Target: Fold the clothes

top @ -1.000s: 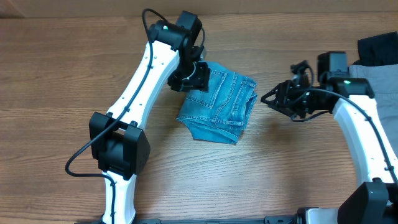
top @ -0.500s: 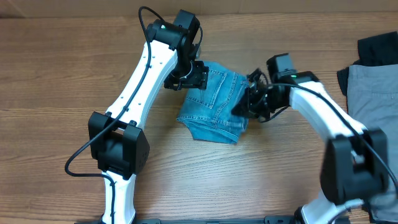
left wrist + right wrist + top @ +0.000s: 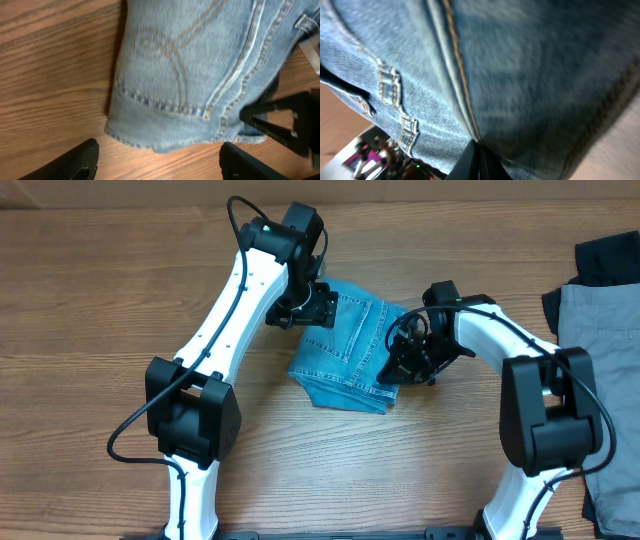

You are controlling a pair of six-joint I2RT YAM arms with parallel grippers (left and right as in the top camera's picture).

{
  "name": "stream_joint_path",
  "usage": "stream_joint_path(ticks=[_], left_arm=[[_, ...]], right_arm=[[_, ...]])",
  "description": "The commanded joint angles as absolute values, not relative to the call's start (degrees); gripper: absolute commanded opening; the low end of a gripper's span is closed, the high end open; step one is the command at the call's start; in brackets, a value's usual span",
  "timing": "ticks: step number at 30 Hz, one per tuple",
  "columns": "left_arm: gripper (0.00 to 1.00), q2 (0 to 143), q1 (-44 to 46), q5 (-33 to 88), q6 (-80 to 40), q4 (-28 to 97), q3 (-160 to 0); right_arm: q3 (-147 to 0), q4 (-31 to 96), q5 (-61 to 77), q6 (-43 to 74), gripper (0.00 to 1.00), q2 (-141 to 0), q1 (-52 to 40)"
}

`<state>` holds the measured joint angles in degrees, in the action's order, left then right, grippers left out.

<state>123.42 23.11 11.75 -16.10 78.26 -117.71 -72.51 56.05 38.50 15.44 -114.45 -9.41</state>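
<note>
Overhead: folded jeans [image 3: 345, 345] sit mid-frame, long axis roughly top-to-bottom. Left gripper [image 3: 312, 305] is over their upper-left corner, right gripper [image 3: 405, 360] is against their right edge.
Left wrist: fingers [image 3: 75, 160] spread wide, gripping nothing, denim hem just above them.
Right wrist: blurred denim fills the frame, so I can't tell the jaw state.

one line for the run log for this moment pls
jeans: folded | left gripper: open over jeans | right gripper: at jeans' right edge, grip unclear

No readable text, labels, brands or numbers in any view.
</note>
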Motion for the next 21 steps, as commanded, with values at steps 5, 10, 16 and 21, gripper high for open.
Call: stream_joint_path(ticks=[5,10,16,21], left_arm=[[0.88,122.63,23.66,16.56,-12.23,68.84,-113.25],[0.87,122.69,23.64,20.51,-12.19,62.98,-109.16],[0.87,122.69,23.66,20.82,-12.21,60.55,-104.22],[0.87,122.78,23.66,20.84,-12.23,58.08,-100.71]], right_arm=[[-78.26,61.47,29.36,19.4,0.44,-95.81,-9.26],[-78.04,55.79,29.45,19.09,0.45,-94.39,-9.26],[-77.76,42.65,32.01,20.01,0.07,-97.93,-9.23],[-77.62,39.27,32.8,20.67,0.04,-104.75,-9.04]])
